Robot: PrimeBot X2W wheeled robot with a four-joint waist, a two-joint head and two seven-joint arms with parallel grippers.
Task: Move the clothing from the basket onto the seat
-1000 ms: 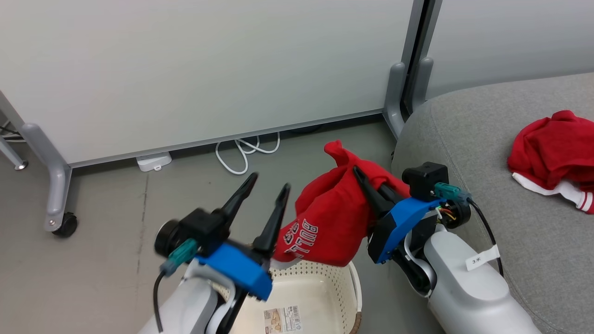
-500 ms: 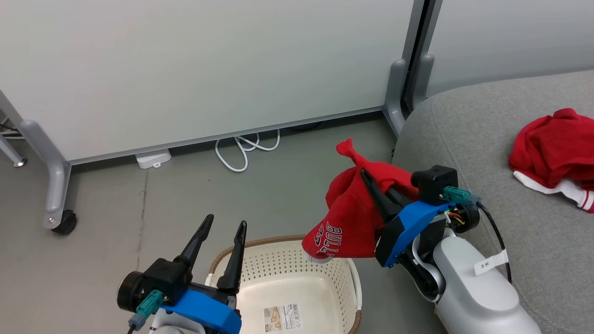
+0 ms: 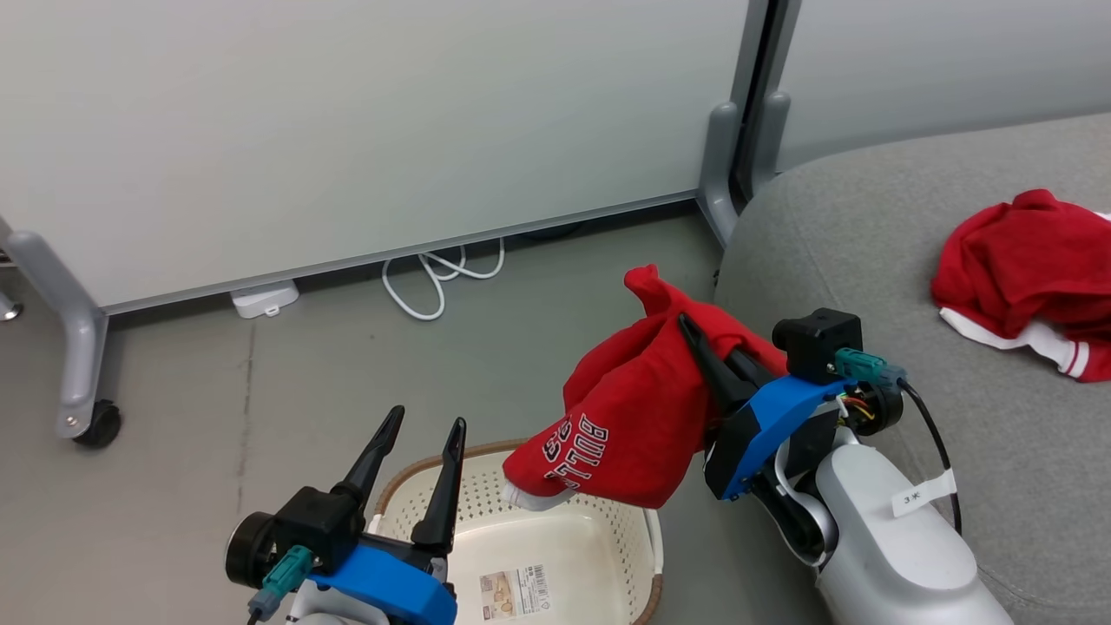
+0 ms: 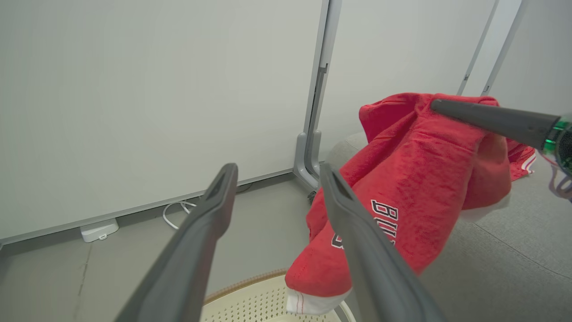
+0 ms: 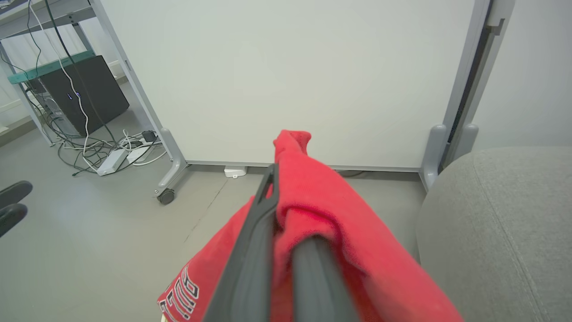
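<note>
The bright red thin-fabric garment with white "BULLS" lettering [image 3: 625, 425] hangs pinched between the pressed-together fingers of the right gripper [image 3: 686, 323]. It drapes below and to the gripper's left, its white hem over the cream perforated plastic basket [image 3: 486, 503]. The large grey upholstered seat [image 3: 868, 243] lies just to this gripper's right. The hem should clear the cushion's rounded edge before the gripper carries it rightward onto bare fabric, short of the other red garment [image 3: 1024, 278]. The left gripper [image 3: 427, 419], fingers spread and empty, sits well apart, leaving room.
</note>
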